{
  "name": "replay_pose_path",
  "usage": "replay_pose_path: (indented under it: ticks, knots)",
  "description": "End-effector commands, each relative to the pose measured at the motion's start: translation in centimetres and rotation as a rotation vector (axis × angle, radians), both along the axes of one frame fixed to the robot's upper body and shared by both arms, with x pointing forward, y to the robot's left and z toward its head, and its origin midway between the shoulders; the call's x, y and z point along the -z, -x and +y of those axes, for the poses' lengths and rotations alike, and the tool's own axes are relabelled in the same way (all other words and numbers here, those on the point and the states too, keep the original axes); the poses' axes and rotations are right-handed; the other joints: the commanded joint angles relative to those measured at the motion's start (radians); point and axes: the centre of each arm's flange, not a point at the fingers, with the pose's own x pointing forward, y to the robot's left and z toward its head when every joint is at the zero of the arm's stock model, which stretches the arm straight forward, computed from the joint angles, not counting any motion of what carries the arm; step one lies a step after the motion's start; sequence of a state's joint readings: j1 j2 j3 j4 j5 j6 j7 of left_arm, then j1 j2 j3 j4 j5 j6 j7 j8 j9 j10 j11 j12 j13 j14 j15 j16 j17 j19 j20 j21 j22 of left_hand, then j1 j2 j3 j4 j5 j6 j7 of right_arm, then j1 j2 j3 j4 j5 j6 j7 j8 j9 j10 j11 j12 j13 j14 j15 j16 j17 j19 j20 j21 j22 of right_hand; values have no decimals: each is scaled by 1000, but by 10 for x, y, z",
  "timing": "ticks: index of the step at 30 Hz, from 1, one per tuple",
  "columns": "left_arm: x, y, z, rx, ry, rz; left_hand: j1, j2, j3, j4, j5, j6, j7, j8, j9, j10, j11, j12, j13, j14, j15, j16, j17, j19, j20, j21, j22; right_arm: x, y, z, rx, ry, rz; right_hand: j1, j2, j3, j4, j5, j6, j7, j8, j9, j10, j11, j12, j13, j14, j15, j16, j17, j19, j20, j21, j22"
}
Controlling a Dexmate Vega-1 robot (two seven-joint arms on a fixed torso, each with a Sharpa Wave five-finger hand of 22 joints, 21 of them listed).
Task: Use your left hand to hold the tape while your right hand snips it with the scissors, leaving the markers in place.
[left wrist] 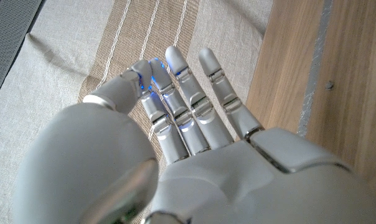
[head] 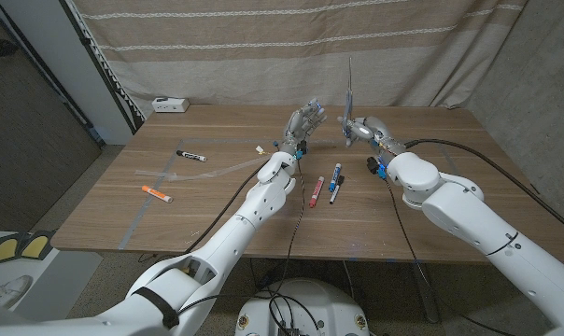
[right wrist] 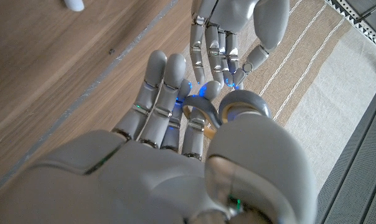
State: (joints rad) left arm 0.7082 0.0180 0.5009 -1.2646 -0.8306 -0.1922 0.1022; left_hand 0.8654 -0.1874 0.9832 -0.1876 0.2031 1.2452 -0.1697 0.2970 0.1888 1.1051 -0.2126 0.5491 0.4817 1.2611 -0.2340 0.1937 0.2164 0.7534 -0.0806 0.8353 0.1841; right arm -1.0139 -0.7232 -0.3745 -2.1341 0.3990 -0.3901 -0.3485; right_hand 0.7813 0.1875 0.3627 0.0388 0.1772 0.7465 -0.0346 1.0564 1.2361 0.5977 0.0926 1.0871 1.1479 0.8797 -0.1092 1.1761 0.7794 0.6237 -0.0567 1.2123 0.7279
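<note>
Wooden table [head: 437,149], striped curtain behind. Right hand [head: 364,133] grips the scissors [head: 348,98], blades pointing up, raised above the table. Left hand [head: 302,125] is raised beside it, fingers nearly straight; whether it pinches tape I can't tell. A clear tape strip [head: 203,172] lies on the table. Markers [head: 325,184] undisturbed. Judgement: cut not yet made.

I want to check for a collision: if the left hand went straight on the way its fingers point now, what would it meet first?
Probably the striped curtain. In the left wrist view the left hand points its fingers at the cloth beyond the table edge, with nothing between, though depth is unclear.
</note>
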Motion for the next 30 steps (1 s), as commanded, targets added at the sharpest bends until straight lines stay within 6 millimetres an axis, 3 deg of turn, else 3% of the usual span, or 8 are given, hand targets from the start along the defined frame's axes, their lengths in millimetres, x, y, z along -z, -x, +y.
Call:
replay_pose_path:
  ticks: [1, 3, 6, 8, 16, 21, 24, 30]
  knots:
    - [1, 0, -4, 10, -15, 5, 13, 1, 7, -1, -1, 11, 0, 0, 5, 10, -5, -2, 3, -5, -3, 7, 3, -5, -96, 4, 2, 2, 2, -4, -43, -75, -5, -10, 9, 5, 1, 7, 24, -17, 509, 0, 315, -225, 126, -118, 46, -107, 42, -13, 48, -131, 16, -59]
    - [1, 0, -3, 10, -16, 4, 16, 1, 9, -1, -2, 12, 1, 0, 5, 12, -5, -2, 3, -4, -3, 8, 3, -6, -96, 4, 2, 2, 3, -5, -54, -98, -5, -16, 7, 6, -7, 8, 27, -15, 508, 1, 374, -222, 41, -280, 50, -107, 58, -35, 53, -140, 40, -83]
    - [1, 0, -3, 10, -17, 4, 19, 0, 10, -2, -3, 12, 0, -1, 5, 13, -5, -1, 4, -5, -4, 8, 3, -6, -96, 4, 2, 2, 3, -5, -59, -119, -5, -18, 10, 13, -9, 8, 48, 1, 512, 2, 397, -195, -26, -391, 48, -107, 72, -46, 60, -146, 45, -123]
    - [1, 0, -3, 10, -18, 4, 22, 0, 10, -3, -4, 13, 0, -1, 5, 13, -5, -2, 3, -3, -4, 9, 4, -6, -96, 5, 2, 2, 4, -5, -67, -122, -7, -17, 10, 29, -11, 7, 53, 10, 512, 2, 340, -170, -159, -528, 35, -107, 91, -62, 56, -147, 65, -156]
    - [3, 1, -2, 8, -19, 7, 30, -1, 12, -1, -7, 16, 0, -3, 5, 16, -5, -3, 3, -4, -3, 9, 5, -7, -94, 7, 3, 3, 5, -6, -92, -153, -4, -18, 11, 47, -10, 5, 56, 30, 517, 3, 273, -120, -318, -664, -38, -108, 67, -134, 14, -147, 60, -238]
    - [3, 1, -2, 11, -22, 8, 33, -1, 12, -2, -8, 17, 0, -3, 5, 16, -5, -3, 4, -2, -4, 11, 6, -7, -94, 8, 3, 3, 7, -7, -100, -157, -2, -30, 12, 62, 7, 5, 60, 37, 520, 3, 221, -83, -433, -746, -98, -112, 0, -233, -31, -139, 70, -290]
    - [4, 2, -3, 12, -22, 8, 35, -1, 12, -1, -9, 16, 2, -4, 5, 16, -5, -4, 3, -2, -4, 11, 6, -7, -94, 8, 4, 4, 8, -7, -110, -165, 1, -36, 9, 75, 16, 7, 58, 38, 521, 4, 209, -76, -473, -778, -119, -116, -57, -288, -66, -125, 73, -313]
    - [5, 3, -3, 13, -24, 8, 38, -1, 13, -1, -11, 17, 1, -6, 5, 15, -4, -5, 2, -3, -4, 11, 6, -7, -94, 9, 4, 5, 9, -8, -141, -182, 12, -95, -23, 58, 42, -1, 63, 43, 524, 4, 166, -55, -560, -847, -156, -110, -223, -425, -106, -94, 86, -383]
